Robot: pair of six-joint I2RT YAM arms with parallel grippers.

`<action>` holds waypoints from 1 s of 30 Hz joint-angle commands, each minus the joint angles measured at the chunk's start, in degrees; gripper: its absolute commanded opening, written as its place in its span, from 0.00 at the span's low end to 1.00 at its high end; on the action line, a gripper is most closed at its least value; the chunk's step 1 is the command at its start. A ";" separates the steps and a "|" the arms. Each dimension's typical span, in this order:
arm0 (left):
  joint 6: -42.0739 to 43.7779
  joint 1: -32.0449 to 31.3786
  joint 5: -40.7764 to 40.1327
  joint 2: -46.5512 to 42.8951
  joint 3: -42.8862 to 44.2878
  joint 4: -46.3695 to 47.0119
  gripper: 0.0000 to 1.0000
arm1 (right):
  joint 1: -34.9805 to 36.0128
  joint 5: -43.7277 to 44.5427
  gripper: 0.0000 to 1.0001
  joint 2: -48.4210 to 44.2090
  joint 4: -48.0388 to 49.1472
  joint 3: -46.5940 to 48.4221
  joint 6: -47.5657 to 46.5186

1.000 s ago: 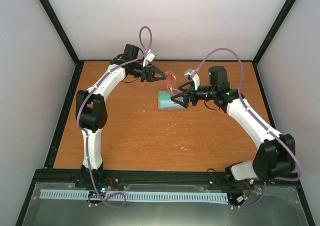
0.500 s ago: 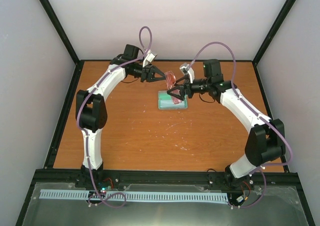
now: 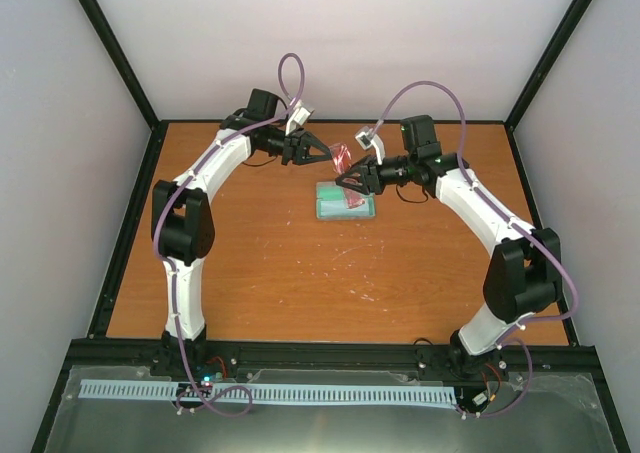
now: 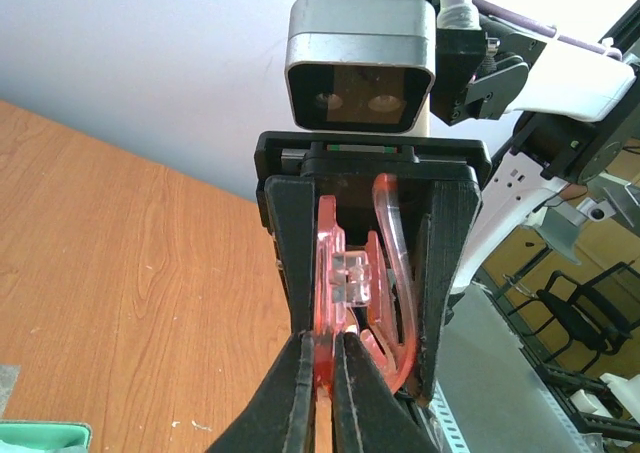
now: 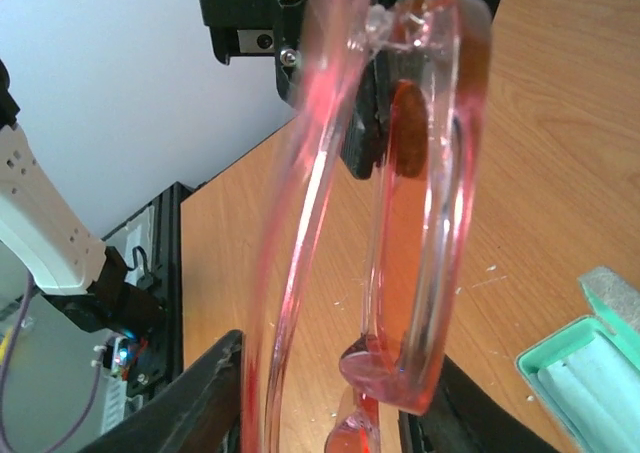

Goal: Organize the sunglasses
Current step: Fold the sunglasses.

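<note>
The left gripper (image 4: 322,373) is clamping tight on 1 edge of the sunglasses (image 4: 345,273), holding them in the air well above the open case (image 3: 330,209) lying on the table (image 3: 250,263). The right gripper (image 3: 346,182) is straddling the frame, jaws apart, but I cannot tell whether they are pressing on it. The step is probably calling for a gentle, square pinch on the rim, not on the slim arms. With 2 claws crowding 1 small frame, bumping or twisting is the risk.
</note>
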 commanded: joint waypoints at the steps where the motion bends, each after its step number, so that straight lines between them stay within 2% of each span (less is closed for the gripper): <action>1: 1.08 -0.65 0.90 -1.99 1.20 -0.42 0.06 | -0.08 -0.99 0.38 0.75 -1.73 1.81 -0.20; 9: 0.84 -0.80 0.08 -2.08 1.18 -0.14 0.24 | -0.11 -1.54 0.34 0.37 -0.94 1.78 0.46; 17: 0.69 -1.09 -0.36 -2.22 1.13 0.09 0.31 | -0.09 -2.76 0.22 0.65 0.36 1.52 1.85; 21: 0.51 -1.16 -0.41 -2.21 1.11 0.30 0.36 | -0.11 -3.32 0.20 0.77 1.45 1.26 2.92; 23: 0.50 -1.19 -0.42 -2.35 1.08 0.26 0.45 | -0.08 -3.42 0.21 0.83 1.61 1.10 3.16; 25: 0.35 -1.15 -1.98 -2.38 1.15 0.15 0.61 | -0.09 -3.23 0.21 0.83 1.55 1.03 3.19; 27: 0.74 -1.03 -3.93 -2.60 1.11 -0.43 0.97 | -0.09 -2.89 0.22 0.83 1.43 0.95 3.37; 30: 1.19 0.02 -7.14 -3.70 -0.60 -0.02 0.99 | -0.18 -1.46 0.23 0.58 1.77 0.54 4.18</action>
